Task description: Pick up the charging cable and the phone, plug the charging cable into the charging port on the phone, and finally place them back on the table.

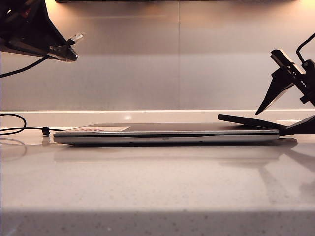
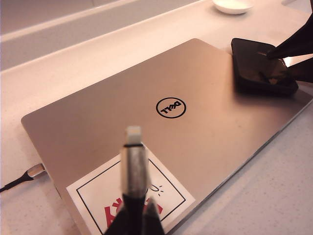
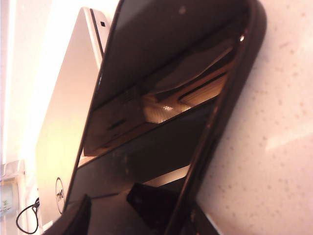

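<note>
The phone point(image 2: 261, 68), thin, stiff and slick, lies on the laptop point(image 2: 161, 122) corner, overhanging; its long edges are best gripped. The right pincer point(image 1: 290, 110) stands apart around it. The left pincer point(image 2: 134, 218) is clamped on the charging cable point(image 2: 133, 166), aloft.

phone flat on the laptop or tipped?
Tipped. The phone has one end lifted over the laptop lid, the other low past its edge at the right gripper. Left gripper hovers apart.

- My left gripper point(image 2: 133, 215): fingers cut off by the wrist frame edge; the charging cable point(image 2: 133, 166) plug blurred.
- My right gripper point(image 3: 132, 210): jaws cropped, the phone point(image 3: 161, 98) overfills view.
- Charging port: not discernible.
</note>
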{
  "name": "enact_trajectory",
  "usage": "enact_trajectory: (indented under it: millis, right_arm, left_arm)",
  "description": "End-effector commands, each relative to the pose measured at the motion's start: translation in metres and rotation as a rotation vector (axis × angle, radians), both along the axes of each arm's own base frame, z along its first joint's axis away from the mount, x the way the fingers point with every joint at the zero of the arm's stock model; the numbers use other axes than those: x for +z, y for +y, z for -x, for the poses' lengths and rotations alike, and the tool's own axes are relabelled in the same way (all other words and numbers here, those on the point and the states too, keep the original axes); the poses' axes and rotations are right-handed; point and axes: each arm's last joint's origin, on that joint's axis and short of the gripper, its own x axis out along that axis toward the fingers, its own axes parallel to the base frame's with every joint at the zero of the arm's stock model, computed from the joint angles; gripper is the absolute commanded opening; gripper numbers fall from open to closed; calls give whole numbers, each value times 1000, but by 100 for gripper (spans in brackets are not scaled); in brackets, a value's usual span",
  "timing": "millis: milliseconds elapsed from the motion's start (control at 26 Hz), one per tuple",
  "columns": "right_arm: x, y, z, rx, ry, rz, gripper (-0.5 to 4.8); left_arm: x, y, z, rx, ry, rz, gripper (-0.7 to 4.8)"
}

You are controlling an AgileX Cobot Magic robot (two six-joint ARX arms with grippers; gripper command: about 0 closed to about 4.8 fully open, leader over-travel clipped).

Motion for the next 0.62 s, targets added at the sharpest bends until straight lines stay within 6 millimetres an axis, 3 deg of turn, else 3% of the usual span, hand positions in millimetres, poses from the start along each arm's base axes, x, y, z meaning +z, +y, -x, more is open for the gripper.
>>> enact_trajectory:
  millis: [38,192,269,385,538,615]
  right_arm:
    - [-16,-3,8,-31,126,32,183]
    - [-17,-3,7,-40,125,39,122]
    - [-17,-3,7,-48,125,46,42]
    - [-17,-3,7,-51,125,48,-5]
    - [-15,-4,6,-28,92,78,-6]
    - [-4,-3,5,18,41,122,-6]
  left_arm:
    - [2,0,0,-2,-11,11,-6]
    - [2,0,0,-2,-11,11,-6]
    - [2,0,0,-2,-11,10,-6]
    - [2,0,0,-2,-10,10,-6]
    - [1,0,0,-2,-5,7,-6]
    - [1,0,0,-2,-5,7,-6]
